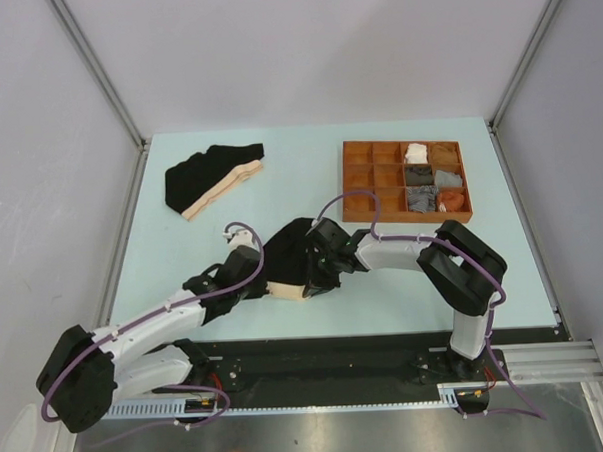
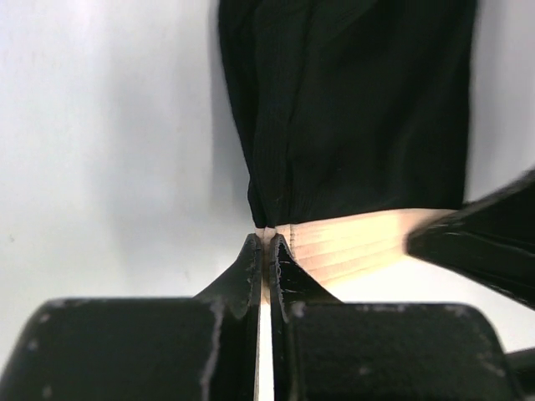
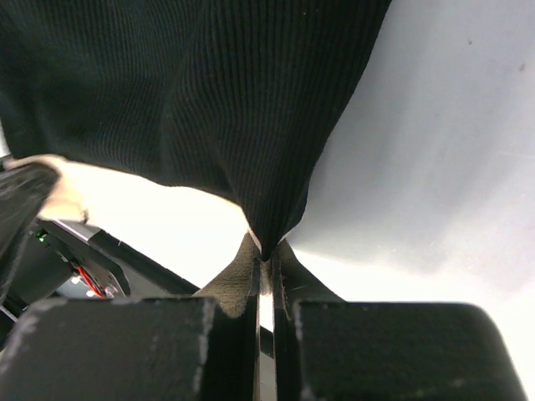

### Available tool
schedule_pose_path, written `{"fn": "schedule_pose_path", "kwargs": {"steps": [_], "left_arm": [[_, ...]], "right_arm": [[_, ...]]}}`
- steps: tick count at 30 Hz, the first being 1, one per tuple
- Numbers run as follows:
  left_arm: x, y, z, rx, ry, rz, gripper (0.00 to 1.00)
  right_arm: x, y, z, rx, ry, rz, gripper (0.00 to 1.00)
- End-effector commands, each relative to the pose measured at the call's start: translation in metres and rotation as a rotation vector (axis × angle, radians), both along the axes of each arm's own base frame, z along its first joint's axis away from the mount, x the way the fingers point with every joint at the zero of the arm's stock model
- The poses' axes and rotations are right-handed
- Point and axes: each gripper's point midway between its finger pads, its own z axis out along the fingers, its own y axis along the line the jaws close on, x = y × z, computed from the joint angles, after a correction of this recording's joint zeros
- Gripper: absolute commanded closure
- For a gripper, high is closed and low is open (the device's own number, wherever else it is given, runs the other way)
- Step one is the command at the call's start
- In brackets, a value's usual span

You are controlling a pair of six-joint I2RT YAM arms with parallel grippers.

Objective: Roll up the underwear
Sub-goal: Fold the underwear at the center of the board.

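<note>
A black brief with a beige waistband (image 1: pixel 288 259) lies at the table's near middle, between both grippers. My left gripper (image 1: pixel 256 273) is shut on the waistband's left corner; the left wrist view shows the beige band (image 2: pixel 351 242) pinched at the gripper (image 2: pixel 267 242). My right gripper (image 1: pixel 321 265) is shut on the brief's black edge, seen pinched in the right wrist view (image 3: pixel 267 251), with the cloth (image 3: pixel 192 92) hanging above it. A second black brief (image 1: pixel 211 176) lies flat at the far left. The grey pin-striped boxer is not clearly visible.
A brown compartmented tray (image 1: pixel 405 180) stands at the far right, holding several rolled cloths in its right cells. Grey walls enclose the table on three sides. The black base rail runs along the near edge.
</note>
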Motion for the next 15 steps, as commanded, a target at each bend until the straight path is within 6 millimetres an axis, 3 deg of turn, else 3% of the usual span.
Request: {"fn": "schedule_pose_path", "kwargs": {"steps": [1, 5, 15], "left_arm": [[0.024, -0.018, 0.044, -0.047, -0.146, -0.045, 1.00], [0.028, -0.046, 0.062, -0.043, -0.183, -0.127, 1.00], [0.011, -0.109, 0.061, 0.007, -0.192, -0.356, 0.99]], "right_arm": [[-0.009, -0.041, -0.035, -0.198, 0.007, -0.011, 1.00], [-0.009, -0.040, -0.035, -0.195, 0.004, -0.013, 1.00], [-0.007, -0.039, -0.034, -0.191, -0.002, -0.017, 1.00]]}}
